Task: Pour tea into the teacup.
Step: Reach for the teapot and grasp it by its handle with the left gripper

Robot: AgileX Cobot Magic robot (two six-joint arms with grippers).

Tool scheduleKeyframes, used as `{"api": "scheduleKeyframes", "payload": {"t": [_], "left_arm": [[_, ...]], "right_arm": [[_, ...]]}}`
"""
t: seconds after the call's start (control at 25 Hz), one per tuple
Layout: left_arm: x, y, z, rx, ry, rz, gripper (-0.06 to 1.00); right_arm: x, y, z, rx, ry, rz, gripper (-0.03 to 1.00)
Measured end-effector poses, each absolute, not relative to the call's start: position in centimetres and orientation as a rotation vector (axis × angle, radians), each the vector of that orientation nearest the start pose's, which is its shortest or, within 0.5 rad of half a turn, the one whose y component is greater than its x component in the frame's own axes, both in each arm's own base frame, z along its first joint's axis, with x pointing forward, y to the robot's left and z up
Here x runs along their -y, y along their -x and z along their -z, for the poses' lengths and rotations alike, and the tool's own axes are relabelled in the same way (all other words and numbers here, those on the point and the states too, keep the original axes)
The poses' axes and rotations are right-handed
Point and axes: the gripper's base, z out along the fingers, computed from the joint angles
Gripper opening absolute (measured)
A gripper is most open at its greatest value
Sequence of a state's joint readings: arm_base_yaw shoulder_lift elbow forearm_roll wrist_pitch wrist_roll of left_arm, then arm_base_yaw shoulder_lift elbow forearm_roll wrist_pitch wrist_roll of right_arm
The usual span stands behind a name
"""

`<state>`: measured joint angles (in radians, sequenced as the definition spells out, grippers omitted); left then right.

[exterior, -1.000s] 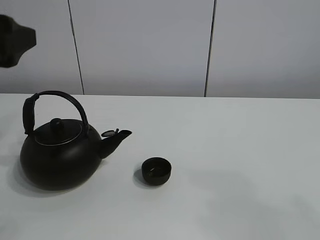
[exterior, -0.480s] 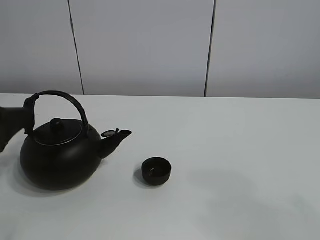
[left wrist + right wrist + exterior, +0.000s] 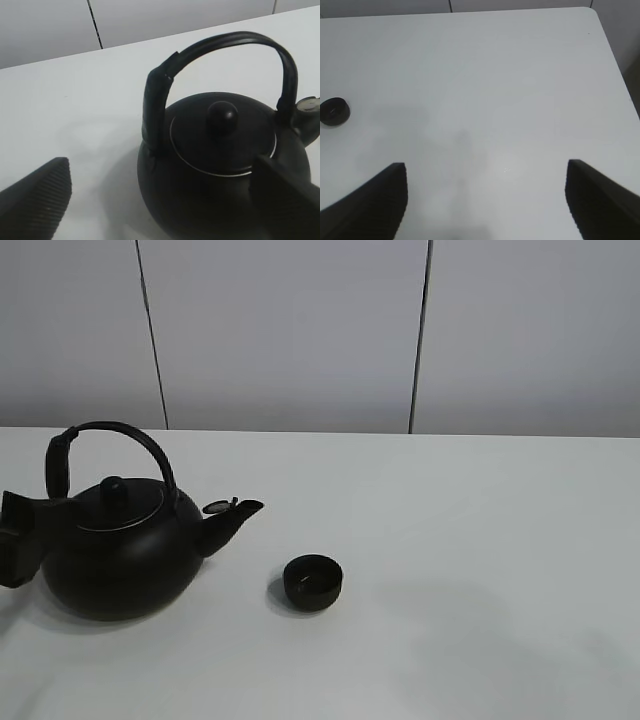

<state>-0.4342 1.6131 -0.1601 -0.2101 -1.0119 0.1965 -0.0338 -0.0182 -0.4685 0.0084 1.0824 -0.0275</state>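
The black kettle [image 3: 115, 555] with its arched handle [image 3: 110, 427] stands upright on the left of the white table [image 3: 480, 540], spout pointing right. The tiny black teacup [image 3: 313, 582] sits on the table just right of the spout, apart from it. My left gripper [image 3: 22, 535] is open at the kettle's left side, low beside its body. In the left wrist view [image 3: 161, 165] its fingers [image 3: 37, 200] stand wide apart with the kettle [image 3: 220, 150] ahead, nothing held. My right gripper [image 3: 485, 200] is open and empty over bare table, with the teacup [image 3: 334, 111] far off. No tea shows.
A grey panelled wall [image 3: 300, 330] stands behind the table. The table's corner and side edge [image 3: 607, 45] show in the right wrist view.
My left gripper has come down from the upper left to the kettle's left side, level with its body. The kettle and the teacup have not moved.
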Motion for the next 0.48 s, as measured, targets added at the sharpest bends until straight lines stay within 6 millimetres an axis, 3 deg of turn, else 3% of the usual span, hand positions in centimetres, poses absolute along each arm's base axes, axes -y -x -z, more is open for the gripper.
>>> {"api": "scheduleKeyframes", "payload": {"t": [0.48], "left_arm": [[6.3, -21.7, -13.3, -1.866, -0.331, 0.035, 0.69]], "right_arm": [[-0.1, 0.5, -26.7, -2.079, -0.006, 0.027, 0.59]]}}
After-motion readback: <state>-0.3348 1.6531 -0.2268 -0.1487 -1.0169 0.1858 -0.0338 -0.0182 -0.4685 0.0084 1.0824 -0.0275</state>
